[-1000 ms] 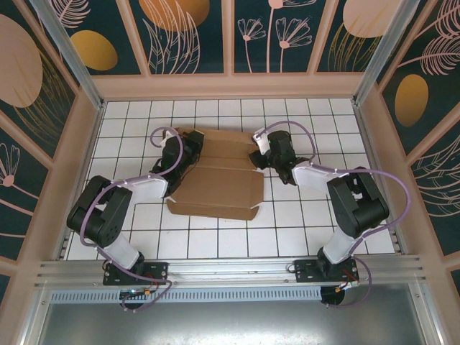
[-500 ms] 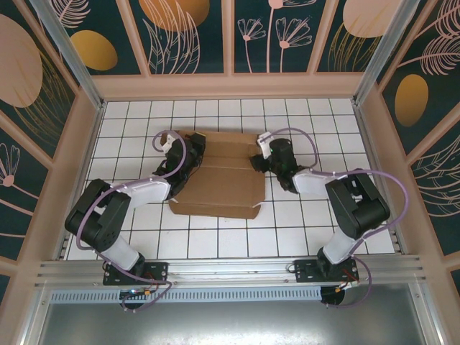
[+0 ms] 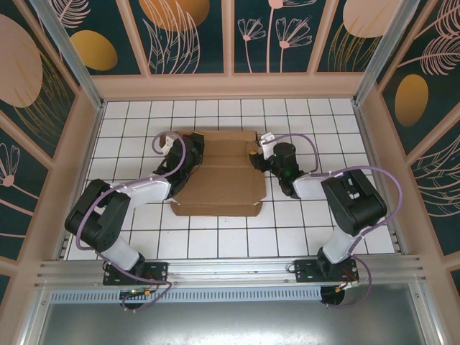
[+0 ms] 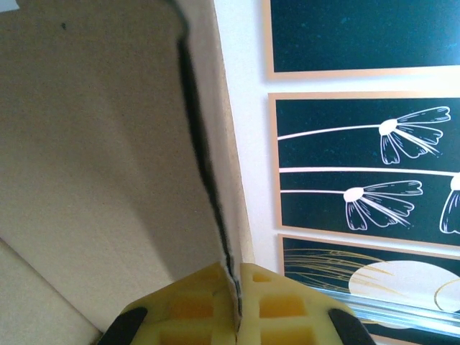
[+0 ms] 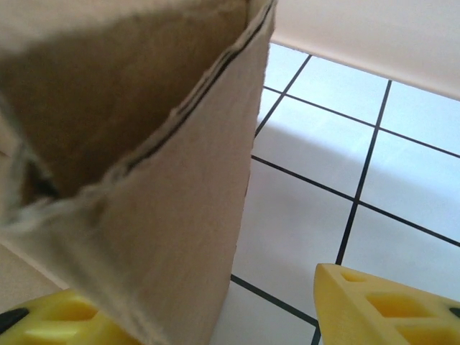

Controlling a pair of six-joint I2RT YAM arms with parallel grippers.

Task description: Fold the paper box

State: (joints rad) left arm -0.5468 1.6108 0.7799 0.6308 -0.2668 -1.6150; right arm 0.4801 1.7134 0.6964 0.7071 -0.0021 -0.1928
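Note:
The paper box (image 3: 223,180) is a plain brown cardboard sheet with creases, lying half folded on the white tiled floor. My left gripper (image 3: 188,154) is at its left edge. In the left wrist view its yellow fingertips (image 4: 208,305) are shut on the thin edge of a raised cardboard flap (image 4: 108,144). My right gripper (image 3: 256,157) is at the box's right edge. In the right wrist view a folded-up side flap (image 5: 165,180) stands between its open jaws, against the left finger (image 5: 50,320) and well apart from the right finger (image 5: 381,302).
The tiled floor (image 3: 302,230) is walled in by beige panels with dark floral prints (image 3: 280,36). A metal rail (image 3: 230,277) runs along the near edge by the arm bases. Both arms reach inward over the floor beside the box.
The left gripper has stayed nearly in place at the box's left edge. The right gripper has stayed in place at the right flap. The box's near edge has slid slightly.

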